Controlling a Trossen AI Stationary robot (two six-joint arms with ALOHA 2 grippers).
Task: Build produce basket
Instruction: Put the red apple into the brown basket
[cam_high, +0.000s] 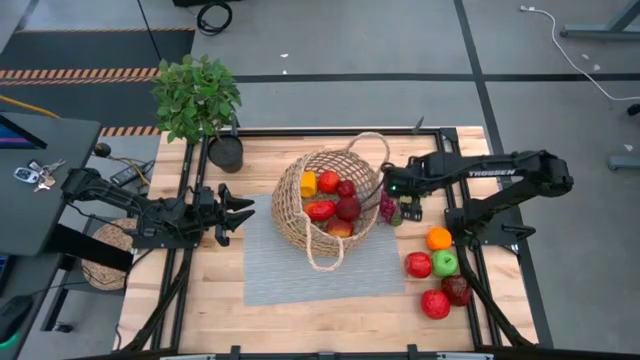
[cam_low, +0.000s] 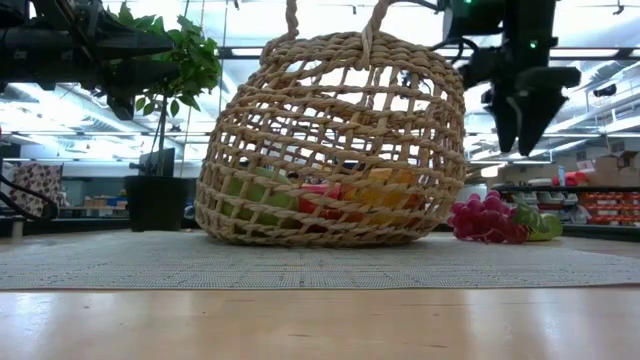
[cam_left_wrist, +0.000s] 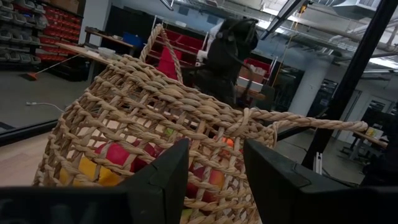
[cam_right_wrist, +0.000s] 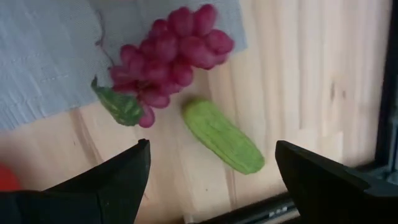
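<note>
Mid-fill: your right end effector (cam_right_wrist: 208, 177), fingers apart, hovers over grapes (cam_right_wrist: 171, 53) and cucumber (cam_right_wrist: 222, 136) beside the basket (cam_high: 290, 205). Descend, clamp 1.

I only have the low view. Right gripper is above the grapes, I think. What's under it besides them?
Observer: A green cucumber lies beside the grapes on bare wood; the right gripper hangs open over both.
Operator: Any more produce outside the basket? I see none.
Observer: Yes, by the table's right edge: an orange, a green apple and three red fruits, one being.
Operator: Left arm?
Observer: The left gripper is left of the basket, pointing at its side, holding nothing.
</note>
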